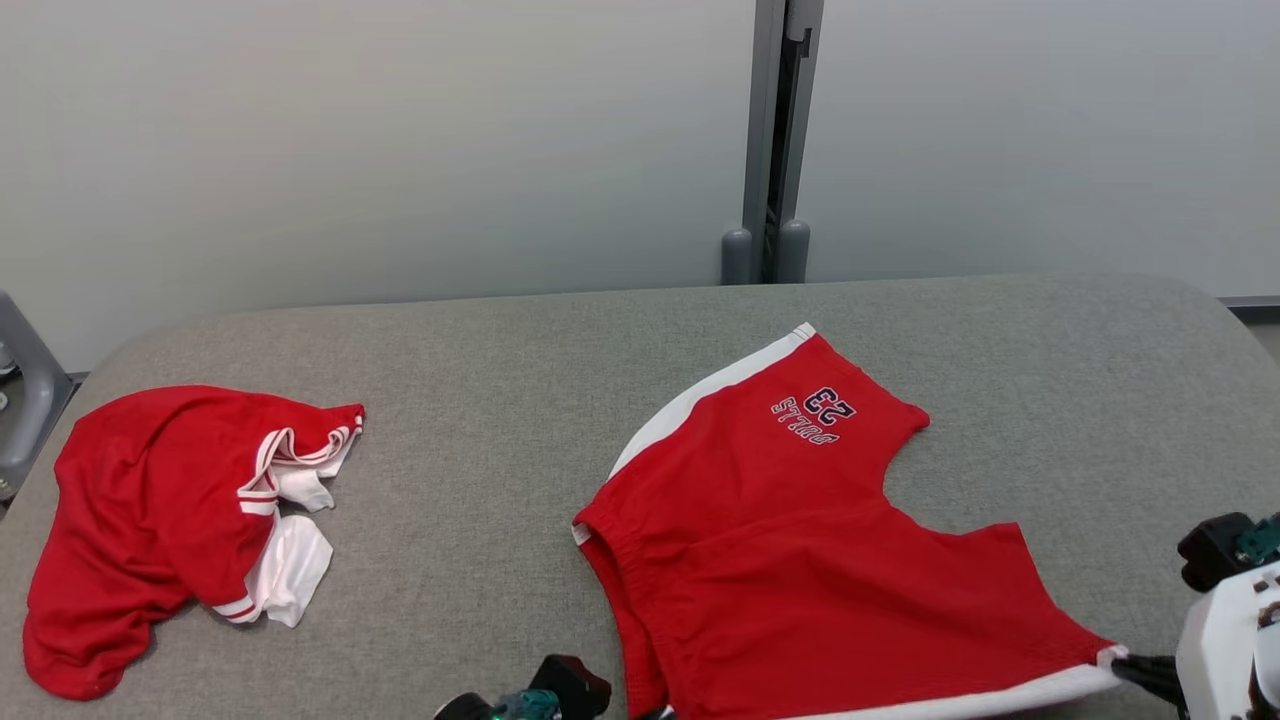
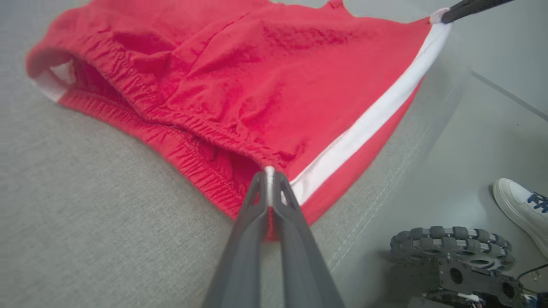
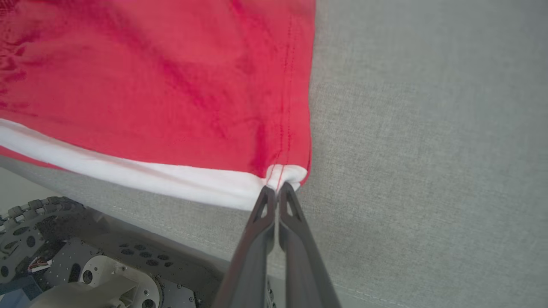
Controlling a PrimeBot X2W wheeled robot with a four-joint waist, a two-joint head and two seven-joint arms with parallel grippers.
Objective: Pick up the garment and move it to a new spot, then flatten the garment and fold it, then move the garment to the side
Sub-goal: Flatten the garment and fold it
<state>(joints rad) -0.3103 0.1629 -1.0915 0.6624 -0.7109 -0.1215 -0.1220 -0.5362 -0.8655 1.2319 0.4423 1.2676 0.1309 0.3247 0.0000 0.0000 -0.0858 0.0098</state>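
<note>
The garment (image 1: 800,560) is a pair of red shorts with white side stripes and a "23" print, spread on the grey table (image 1: 520,420) right of centre. My left gripper (image 2: 269,173) is shut on the waistband end of the near white stripe (image 2: 364,124). My right gripper (image 3: 278,188) is shut on the leg-hem corner of that same stripe (image 3: 171,182), and its dark tips (image 1: 1135,668) show at the lower right of the head view. The near edge of the shorts (image 3: 150,85) is stretched between the two grippers by the table's front edge.
A second red and white garment (image 1: 170,520) lies crumpled at the table's left end. Beyond the table stand a pale wall and a grey post (image 1: 770,140). Below the front edge are my wheeled base (image 2: 454,252) and a person's white shoe (image 2: 522,209).
</note>
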